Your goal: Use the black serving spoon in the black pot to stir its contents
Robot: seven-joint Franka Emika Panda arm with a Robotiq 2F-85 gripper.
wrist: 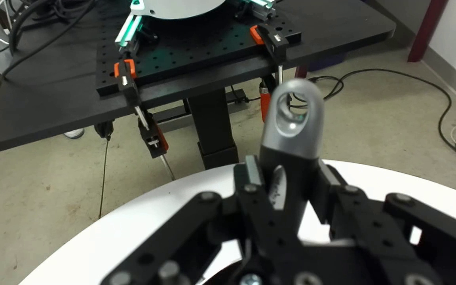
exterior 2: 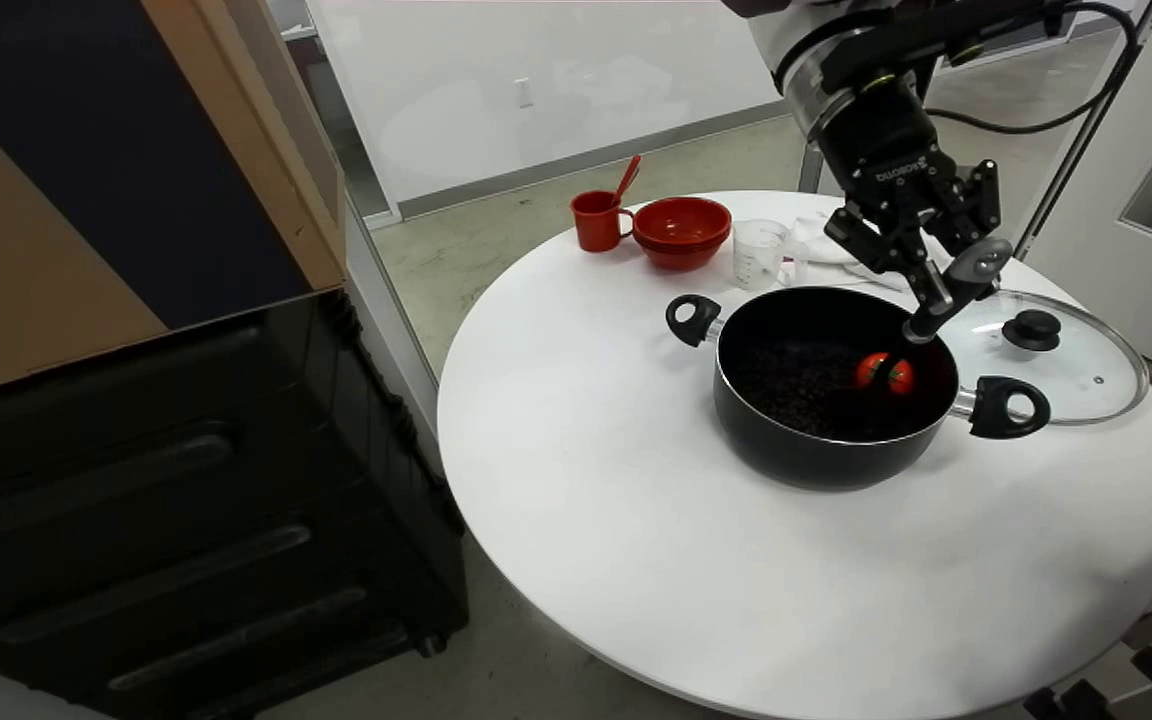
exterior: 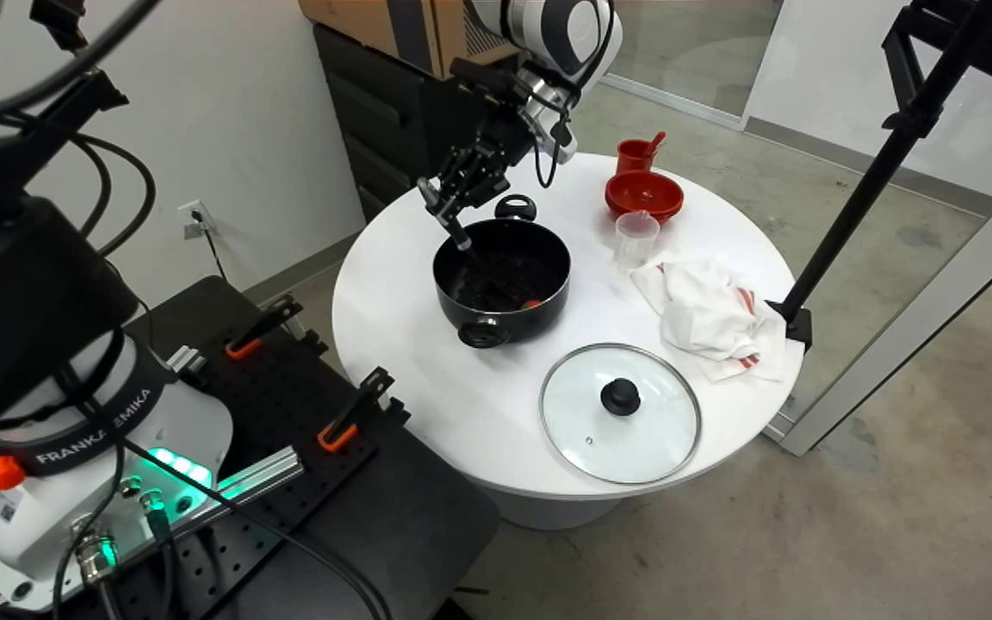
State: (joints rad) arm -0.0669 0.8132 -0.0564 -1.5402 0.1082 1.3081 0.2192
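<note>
Closest in my wrist view, the fingers (wrist: 247, 206) are clamped on the handle of the black serving spoon (wrist: 293, 164), one on either side, its grey end with an oval hole standing out past them. A pale oval label (wrist: 278, 188) sits on the handle; only the wrist view gives me that, and its writing is too blurred to read. I can read ROBOTIQ on the housing (exterior 2: 881, 145) above the fingers. The spoon slants down into the black pot (exterior 2: 826, 462), though I can't make out its bowl against the dark interior. In an exterior view I see small dark pieces (exterior 2: 801, 385) and a round red piece (exterior 2: 871, 368) inside; where the near wall hides more, I get just a red edge (exterior: 531, 304). To the pot's right in both exterior views, the glass lid (exterior: 621, 435) lies flat on the tabletop (exterior 2: 586, 520), black knob up. Farther off are a crumpled white cloth (exterior: 711, 314) with red stripes, a clear measuring cup (exterior 2: 756, 260), stacked red bowls (exterior 2: 681, 255), and a red mug (exterior 2: 596, 225) with a red utensil (exterior 2: 626, 180) in it. Past the tabletop's edge I can read FRANKA EMIKA, partly covered, on the arm's base (exterior: 190, 426).
</note>
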